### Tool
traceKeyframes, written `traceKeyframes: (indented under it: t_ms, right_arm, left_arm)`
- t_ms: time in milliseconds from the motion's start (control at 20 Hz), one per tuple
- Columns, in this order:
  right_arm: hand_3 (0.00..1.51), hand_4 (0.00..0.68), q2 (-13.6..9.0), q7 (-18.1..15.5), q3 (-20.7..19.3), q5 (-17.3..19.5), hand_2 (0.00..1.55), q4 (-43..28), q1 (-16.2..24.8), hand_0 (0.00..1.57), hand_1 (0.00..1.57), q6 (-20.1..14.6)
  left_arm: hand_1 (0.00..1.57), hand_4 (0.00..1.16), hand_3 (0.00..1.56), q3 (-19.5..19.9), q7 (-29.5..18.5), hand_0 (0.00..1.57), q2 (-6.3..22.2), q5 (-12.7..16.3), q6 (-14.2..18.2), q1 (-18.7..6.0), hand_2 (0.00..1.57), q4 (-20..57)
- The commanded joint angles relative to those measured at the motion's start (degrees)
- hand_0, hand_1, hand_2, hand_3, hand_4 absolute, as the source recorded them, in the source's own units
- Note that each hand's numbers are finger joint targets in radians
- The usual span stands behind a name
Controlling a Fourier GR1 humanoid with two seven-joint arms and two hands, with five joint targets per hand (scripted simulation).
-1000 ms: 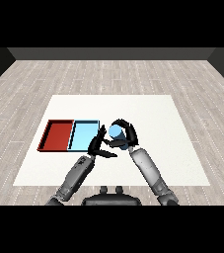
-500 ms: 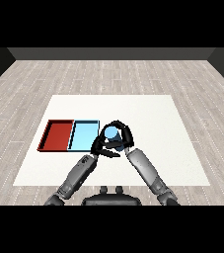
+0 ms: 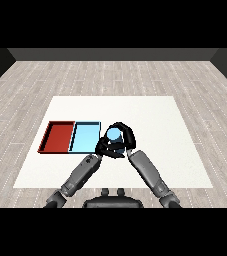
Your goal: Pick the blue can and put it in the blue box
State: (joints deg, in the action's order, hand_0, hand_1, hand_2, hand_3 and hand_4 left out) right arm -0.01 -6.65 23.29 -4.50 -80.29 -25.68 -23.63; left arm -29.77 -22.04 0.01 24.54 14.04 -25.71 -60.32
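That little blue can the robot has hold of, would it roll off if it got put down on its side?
Probably. The can looks round and smooth, so on its side it would likely roll on the flat table. Upright, as the right hand holds it now, it should stand. The blue tray has a raised rim that would likely stop it.

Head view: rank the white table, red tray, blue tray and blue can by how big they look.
1. White table, by far the largest.
2. Red tray and blue tray: these look alike, so no ranking between them.
3. Blue can, smallest, partly hidden by the right robot hand curled round it.
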Motion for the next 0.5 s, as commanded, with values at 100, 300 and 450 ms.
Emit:
traceKeyframes:
  t_ms: [100,300,450]
  right_arm:
    - [1.39,0.592,0.01,-9.25,1.78,-7.00,1.47,6.19,1.61,1.48,1.48,-0.11]
    - [1.39,0.607,-0.01,-4.05,6.24,-7.86,1.45,-0.26,0.17,1.47,1.47,-5.23]
    - [1.39,0.615,-0.02,-6.02,5.62,-8.65,1.44,-0.97,1.50,1.45,1.45,-4.16]
  left_arm:
    - [0.00,0.48,0.00,-0.69,5.68,0.00,-0.01,-0.25,5.21,-4.41,0.00,2.40]
    - [0.00,0.60,0.00,-6.93,0.85,0.00,0.02,8.27,12.63,-5.28,0.10,3.64]
    - [1.44,0.62,1.22,-6.43,-3.43,1.44,0.03,13.85,9.32,-1.39,1.41,0.60]
